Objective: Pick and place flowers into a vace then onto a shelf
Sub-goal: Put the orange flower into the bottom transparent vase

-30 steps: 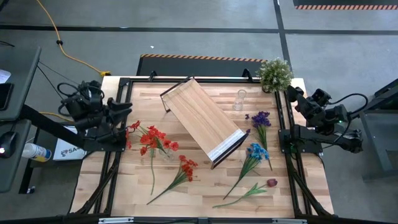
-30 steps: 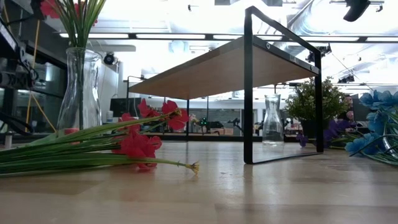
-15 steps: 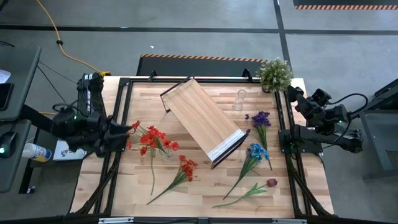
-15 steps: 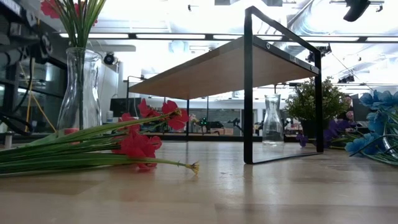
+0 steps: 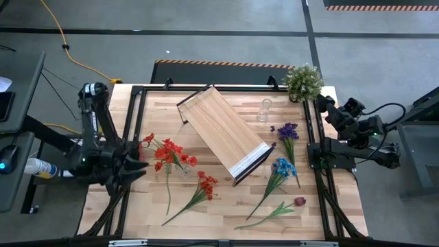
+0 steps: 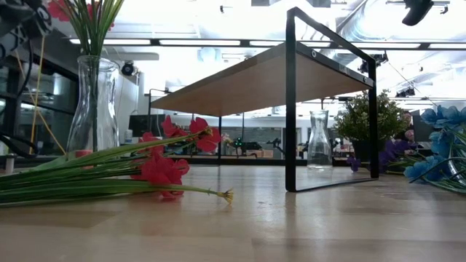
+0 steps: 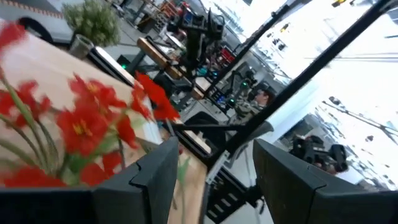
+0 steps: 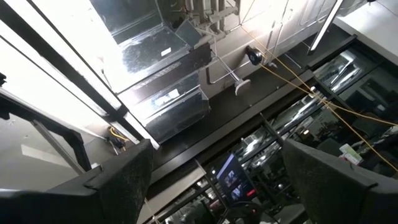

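**A:** High view first: the left gripper (image 5: 134, 166) has swung down along the table's left edge over the last second and now sits just beside the red flowers (image 5: 168, 156). From the left wrist view we see its fingers (image 7: 155, 168) parted with nothing between them, red blooms right ahead. We read that as lining up another pick.

**B:** Agreed. One vase (image 6: 93, 105) already holds green stems in the low view, so we're partway in. The rest lie flat on the table (image 5: 226, 202): orange (image 5: 206, 184), blue (image 5: 282, 167), purple (image 5: 288, 130), dark red (image 5: 299, 202). The shelf (image 5: 223, 132) sits diagonally mid-table, with the second vase (image 5: 265, 110), empty, just beyond it.

**A:** Right gripper (image 8: 214, 180)? It's parked off the right edge, wide open, empty, pointing up at the ceiling.

**B:** Any writing? There's a white label under the left arm, but we can't read it.
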Action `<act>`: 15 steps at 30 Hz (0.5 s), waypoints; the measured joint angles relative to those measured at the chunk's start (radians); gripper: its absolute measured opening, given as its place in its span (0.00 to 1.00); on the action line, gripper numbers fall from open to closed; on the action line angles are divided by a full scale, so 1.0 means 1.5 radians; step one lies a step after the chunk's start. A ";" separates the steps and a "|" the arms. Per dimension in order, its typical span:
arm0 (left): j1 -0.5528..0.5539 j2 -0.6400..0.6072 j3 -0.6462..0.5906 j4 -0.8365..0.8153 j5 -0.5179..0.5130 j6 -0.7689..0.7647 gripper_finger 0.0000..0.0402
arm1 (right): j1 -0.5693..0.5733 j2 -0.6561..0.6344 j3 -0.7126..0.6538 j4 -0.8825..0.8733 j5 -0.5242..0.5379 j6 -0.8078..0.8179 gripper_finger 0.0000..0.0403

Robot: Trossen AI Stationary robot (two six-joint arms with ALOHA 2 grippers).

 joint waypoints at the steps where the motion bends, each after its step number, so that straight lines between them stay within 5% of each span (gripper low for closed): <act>1: 0.000 0.009 0.004 -0.001 -0.001 -0.013 0.59 | 0.000 0.000 0.000 -0.001 0.000 0.000 0.85; 15: 0.000 0.139 0.077 -0.001 -0.001 -0.100 0.59 | 0.000 0.000 0.000 -0.011 0.000 -0.002 0.85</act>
